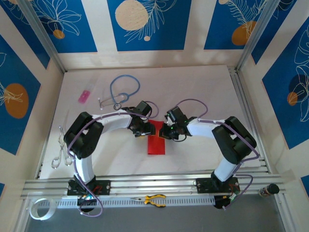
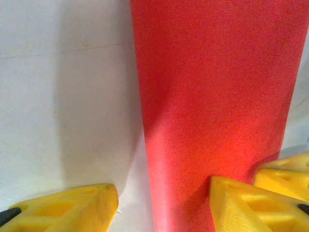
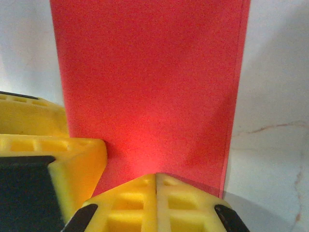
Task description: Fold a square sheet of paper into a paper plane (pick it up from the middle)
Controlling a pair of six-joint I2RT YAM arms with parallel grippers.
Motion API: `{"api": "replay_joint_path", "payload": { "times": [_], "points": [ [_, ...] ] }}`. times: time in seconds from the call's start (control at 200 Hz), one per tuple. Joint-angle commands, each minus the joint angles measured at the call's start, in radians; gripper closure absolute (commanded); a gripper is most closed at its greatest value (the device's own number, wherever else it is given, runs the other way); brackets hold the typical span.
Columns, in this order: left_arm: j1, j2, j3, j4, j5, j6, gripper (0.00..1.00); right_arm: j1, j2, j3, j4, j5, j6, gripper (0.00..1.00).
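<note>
Top external view is showing a thin, bright red paper sheet [image 1: 156, 144], a narrow flat rectangle, lying on the white table [image 1: 203, 96] just on the near side of the blue-tubed stethoscope [image 1: 117, 105], with both arms meeting over its middle. The left gripper [image 2: 164, 193] is standing about half open, its yellow plastic fingers [image 2: 67, 208] straddling one long edge of the paper and holding nothing. The right gripper [image 3: 155, 191] is pressing its jaws fully together near the middle of the paper's length; whether a layer is nipped between them, I cannot tell. I am judging the sheet featherlight, limp, slippery on the smooth tabletop and quick to crease or tear, so it is calling for a gentle pinch at a free edge near the middle while the other tip is pinning it flat. Paper and fingers are carrying no writing I can read.
</note>
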Motion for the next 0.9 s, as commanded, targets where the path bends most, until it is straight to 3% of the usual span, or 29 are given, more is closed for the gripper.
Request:
{"api": "replay_joint_path", "payload": {
  "times": [0.0,0.335,0.625,0.72,0.895],
  "points": [
    [-0.018,0.095,-0.021,0.068,-0.029,0.018,0.42,0.014,0.029,0.009,0.003,0.026,0.009,1.0],
    [-0.018,0.042,-0.017,0.101,-0.032,-0.021,0.41,-0.02,0.059,-0.049,-0.027,0.091,-0.05,1.0],
    [-0.002,-0.138,-0.023,0.135,-0.104,-0.068,0.34,-0.149,0.131,0.025,-0.059,-0.057,-0.236,1.0],
    [0.019,-0.174,-0.048,0.202,-0.054,-0.074,0.39,-0.174,0.146,0.047,-0.085,-0.061,-0.284,1.0],
    [0.066,-0.167,-0.09,0.377,0.121,-0.086,0.66,-0.204,0.157,0.087,-0.136,-0.039,-0.352,1.0]
  ]
}}
